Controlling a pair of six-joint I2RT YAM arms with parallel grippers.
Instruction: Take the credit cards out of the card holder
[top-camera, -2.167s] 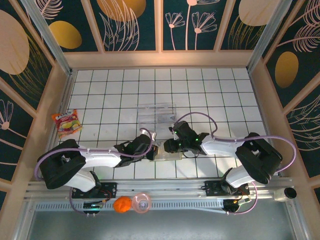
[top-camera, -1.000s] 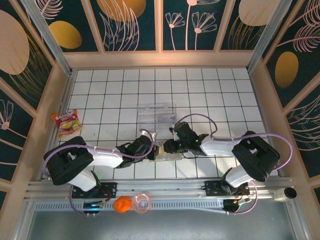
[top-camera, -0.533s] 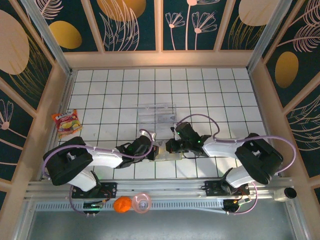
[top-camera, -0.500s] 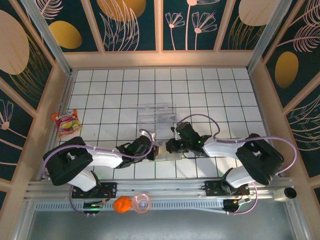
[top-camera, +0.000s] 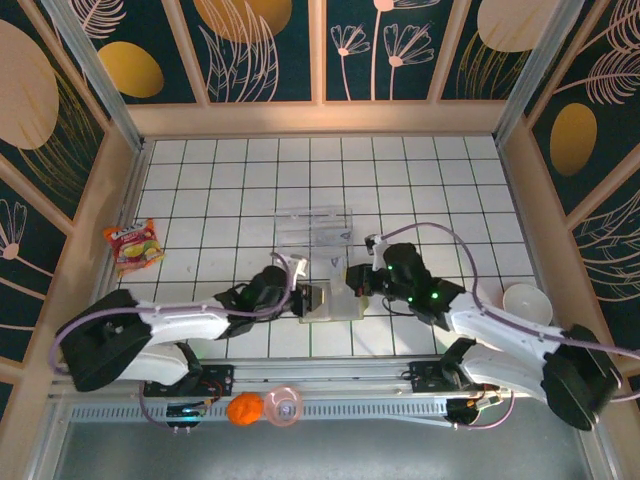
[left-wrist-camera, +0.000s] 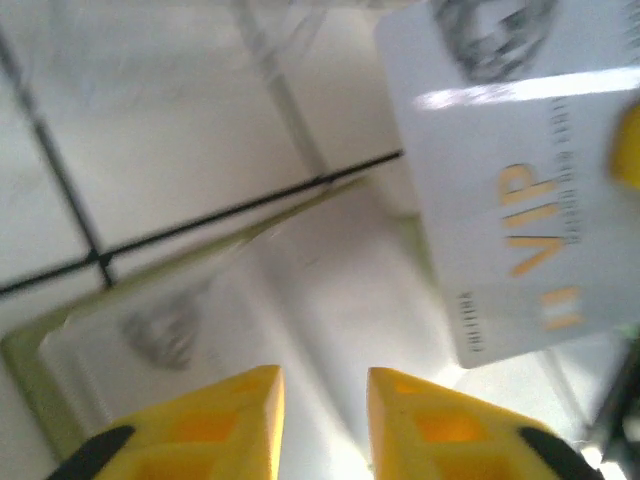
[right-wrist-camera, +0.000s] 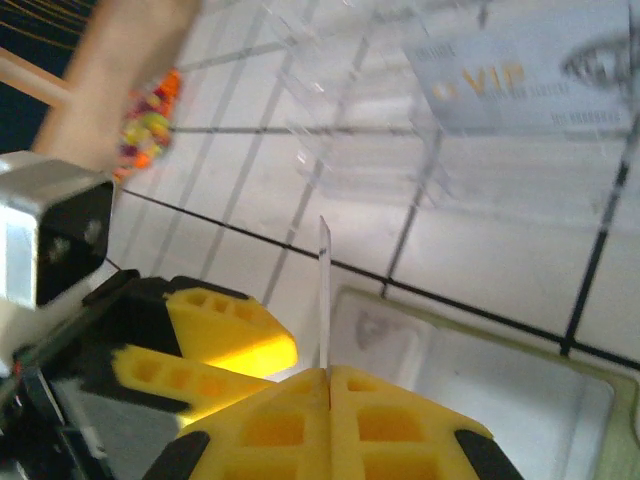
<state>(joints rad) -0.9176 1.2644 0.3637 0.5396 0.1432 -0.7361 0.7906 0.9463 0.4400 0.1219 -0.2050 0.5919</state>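
While the small olive-green bifold card holder (top-camera: 335, 308) lies opened flat on the white tiled floor (top-camera: 450, 190) with its pale inside facing up, the right gripper (top-camera: 352, 283) hangs just above its far right part. Its yellow fingers are pressed together on a thin, pale grey-white credit card (right-wrist-camera: 323, 270), which stands upright and clear of the holder's pockets. From the left wrist the same card's face reads "VIP" in gold. The left gripper (left-wrist-camera: 322, 385) sits low over the holder's left half, its fingers a little spread with nothing between them. Beyond the holder, a second credit card (right-wrist-camera: 520, 70) appears to lie flat in the clear plastic tray (top-camera: 312, 222). A colourful snack packet (top-camera: 133, 245) lies well to the holder's left.
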